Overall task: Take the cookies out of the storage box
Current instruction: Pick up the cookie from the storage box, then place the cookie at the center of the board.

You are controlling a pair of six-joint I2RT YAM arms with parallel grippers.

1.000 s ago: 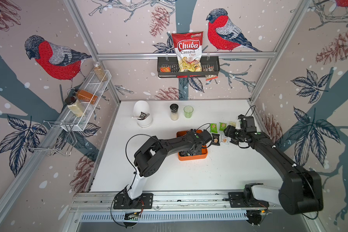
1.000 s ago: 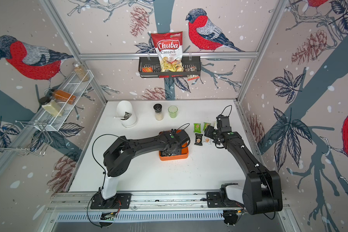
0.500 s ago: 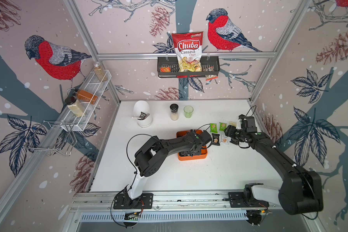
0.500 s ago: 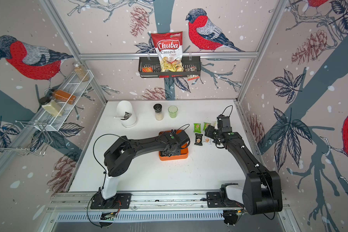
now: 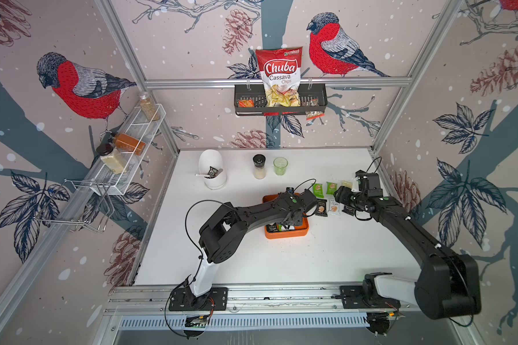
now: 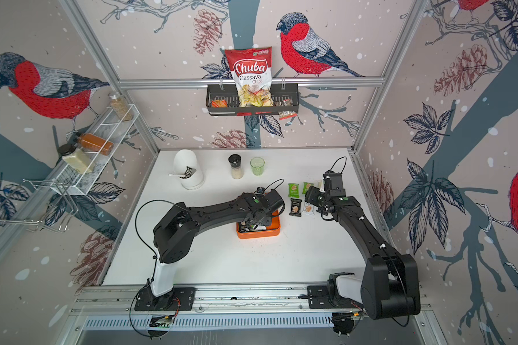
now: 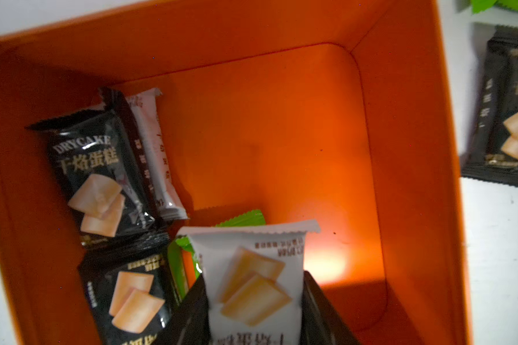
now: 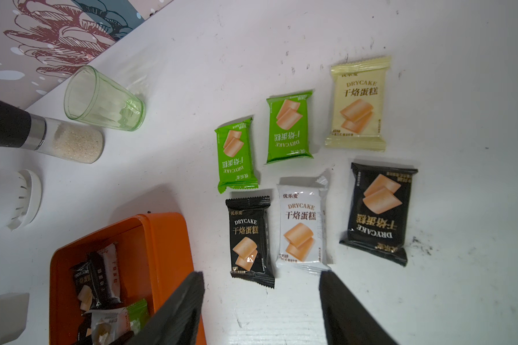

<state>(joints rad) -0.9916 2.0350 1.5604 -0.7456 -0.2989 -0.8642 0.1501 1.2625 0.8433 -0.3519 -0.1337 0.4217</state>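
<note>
Left gripper [image 7: 254, 279] pinches a white cookie packet [image 7: 245, 248] inside the storage box [image 7: 251, 35]
Right gripper [image 5: 341, 195] — jaws apart, seemingly empty — hovers right of frame centre

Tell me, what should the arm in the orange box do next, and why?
Probably lift straight up. The left gripper looks shut on a white packet inside the storage box, so it should rise clear of the box before moving sideways toward the laid-out packets on the table.
</note>
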